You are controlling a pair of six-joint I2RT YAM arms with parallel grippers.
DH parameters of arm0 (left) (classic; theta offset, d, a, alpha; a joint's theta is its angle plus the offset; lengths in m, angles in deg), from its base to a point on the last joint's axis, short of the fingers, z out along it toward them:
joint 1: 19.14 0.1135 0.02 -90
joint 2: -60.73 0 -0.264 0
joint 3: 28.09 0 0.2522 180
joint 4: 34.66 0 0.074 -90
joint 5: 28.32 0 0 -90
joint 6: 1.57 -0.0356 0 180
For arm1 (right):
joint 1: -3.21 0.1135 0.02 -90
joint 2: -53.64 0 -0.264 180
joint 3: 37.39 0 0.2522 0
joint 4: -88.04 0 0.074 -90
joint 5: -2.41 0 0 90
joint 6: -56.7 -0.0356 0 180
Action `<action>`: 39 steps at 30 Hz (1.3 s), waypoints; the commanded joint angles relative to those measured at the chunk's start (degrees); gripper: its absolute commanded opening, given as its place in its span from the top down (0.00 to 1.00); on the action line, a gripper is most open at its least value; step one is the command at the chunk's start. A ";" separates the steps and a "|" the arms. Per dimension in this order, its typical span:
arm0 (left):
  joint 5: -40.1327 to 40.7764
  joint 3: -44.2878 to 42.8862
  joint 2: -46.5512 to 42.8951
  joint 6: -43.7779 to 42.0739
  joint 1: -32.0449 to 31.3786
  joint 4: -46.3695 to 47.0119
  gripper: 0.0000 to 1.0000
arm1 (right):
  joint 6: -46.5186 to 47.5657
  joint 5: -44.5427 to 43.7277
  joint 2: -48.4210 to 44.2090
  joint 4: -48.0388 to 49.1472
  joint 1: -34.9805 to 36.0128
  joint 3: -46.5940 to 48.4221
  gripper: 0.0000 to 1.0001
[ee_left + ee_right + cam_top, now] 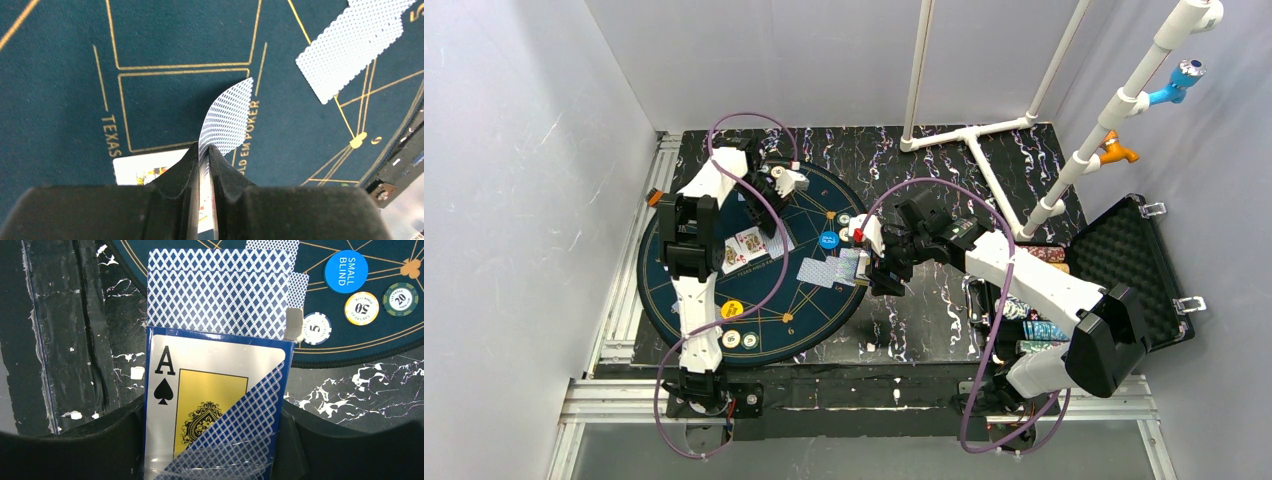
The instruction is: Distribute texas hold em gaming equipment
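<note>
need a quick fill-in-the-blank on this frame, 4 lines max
The blue button disc reads SMALL ____.
The card box in the right gripper shows the ace of ____.
The card in the left gripper hangs over the dark-blue ____.
The white chip nearest the box is marked ____.
Answers: BLIND, spades, mat, 5.

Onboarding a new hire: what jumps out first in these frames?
The left gripper pinches a bowed playing card above the dark-blue mat. The right gripper clamps an ace-of-spades card box with cards sticking out its top, near the mat's edge and the blue SMALL BLIND disc.
</note>
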 commanded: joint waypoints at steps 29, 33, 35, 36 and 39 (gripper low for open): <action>-20.49 27.95 -38.40 46.40 -0.05 27.86 0.02 | -1.27 -1.73 0.61 4.01 -0.08 2.38 0.99; -26.28 34.89 -44.40 59.43 -1.63 34.84 0.01 | -1.52 -1.59 1.17 4.18 0.04 3.48 0.99; -26.76 37.26 -46.94 61.03 -4.69 36.70 0.01 | -1.74 -1.00 1.45 4.25 0.04 4.06 0.99; -27.56 38.32 -47.90 61.47 -5.91 37.52 0.01 | -1.86 -0.51 1.59 4.31 0.12 4.35 0.99; -31.09 40.56 -48.26 62.99 -9.57 39.15 0.01 | -2.05 0.37 2.00 4.23 0.21 5.31 0.99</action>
